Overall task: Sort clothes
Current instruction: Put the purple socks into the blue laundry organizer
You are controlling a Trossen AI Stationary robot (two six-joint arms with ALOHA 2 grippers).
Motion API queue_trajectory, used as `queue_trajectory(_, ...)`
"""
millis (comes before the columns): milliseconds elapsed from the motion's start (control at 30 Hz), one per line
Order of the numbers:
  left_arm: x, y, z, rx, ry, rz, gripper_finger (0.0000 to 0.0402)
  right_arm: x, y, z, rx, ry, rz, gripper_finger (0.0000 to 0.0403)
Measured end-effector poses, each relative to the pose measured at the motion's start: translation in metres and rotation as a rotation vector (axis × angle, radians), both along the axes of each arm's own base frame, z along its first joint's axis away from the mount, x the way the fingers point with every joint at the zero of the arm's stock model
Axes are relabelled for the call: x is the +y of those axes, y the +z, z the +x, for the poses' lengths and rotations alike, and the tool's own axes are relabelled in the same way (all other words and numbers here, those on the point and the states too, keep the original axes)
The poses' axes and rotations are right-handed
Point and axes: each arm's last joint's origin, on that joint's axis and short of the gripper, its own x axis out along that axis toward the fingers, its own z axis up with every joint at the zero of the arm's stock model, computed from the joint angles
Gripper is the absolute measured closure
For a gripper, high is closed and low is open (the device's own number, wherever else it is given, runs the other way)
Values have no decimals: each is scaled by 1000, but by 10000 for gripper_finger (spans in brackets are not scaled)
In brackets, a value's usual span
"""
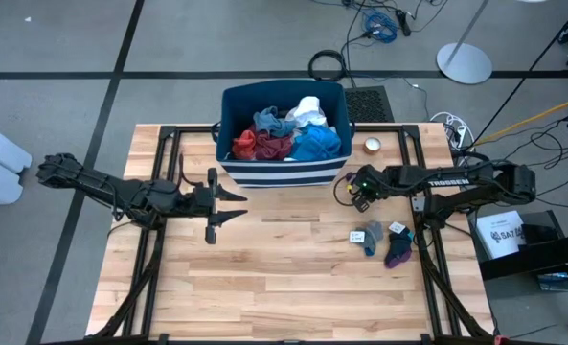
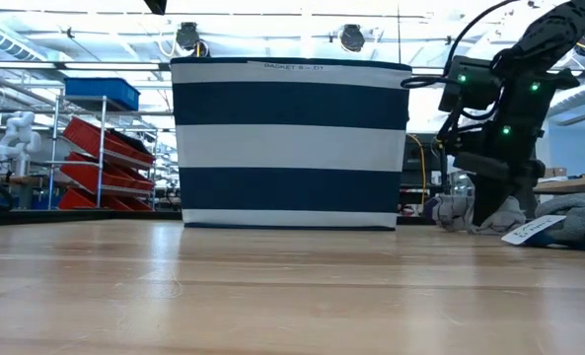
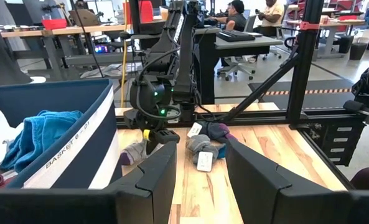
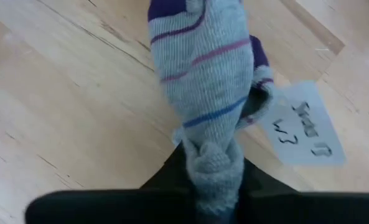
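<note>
A navy blue fabric bin with white stripes [image 1: 284,171] was set at twelve o'clock on the pale wooden table [image 1: 284,278], and it was filled with crumpled clothes: a bright blue garment [image 1: 317,144] at the three o'clock side, a maroon and red bundle [image 1: 262,146] at the nine o'clock side, a blue-grey piece [image 1: 272,122] and a white piece [image 1: 308,110] toward twelve o'clock. The right gripper [image 1: 352,186] was lowered to the tabletop just beside the bin's four o'clock corner, and in the right wrist view its fingers were seen clenched on the end of a grey knitted sock with purple, pink and blue stripes [image 4: 206,87], which was draped away from the pinch over the wood, beside a white paper tag with handwriting [image 4: 305,134]. Further toward four o'clock on the table, a grey and blue bundle of socks [image 1: 384,241] and a dark and purple one were lying, each with a white tag [image 1: 357,236] just beside it. A small round copper-coloured tin with a white top was placed at the bin's three o'clock. The left gripper [image 1: 238,205] was held above the table at nine o'clock, near the bin's front left corner, with its fingers [image 3: 153,180] parted and nothing between them.
</note>
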Motion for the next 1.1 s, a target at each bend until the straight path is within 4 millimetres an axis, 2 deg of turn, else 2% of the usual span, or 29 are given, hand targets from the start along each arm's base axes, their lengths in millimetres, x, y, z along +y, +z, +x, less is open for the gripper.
queue_trajectory(100,0,0,0,0,0,0,253,0,0,0,-5,-16,4,368)
queue_trajectory(200,0,0,0,0,0,1,253,-1,5,3,-21,-18,0,378)
queue_trajectory(400,0,0,0,0,1,1,253,-5,22,14,-60,-24,-55,380)
queue_trajectory(667,0,0,0,3,1,-1,253,-14,46,15,-28,-251,-289,380)
queue_trajectory(900,0,-1,0,8,2,-6,253,-15,86,21,-116,-340,-552,380)
queue_trajectory(1100,0,-2,0,21,2,-3,253,-7,120,8,-216,-421,-772,380)
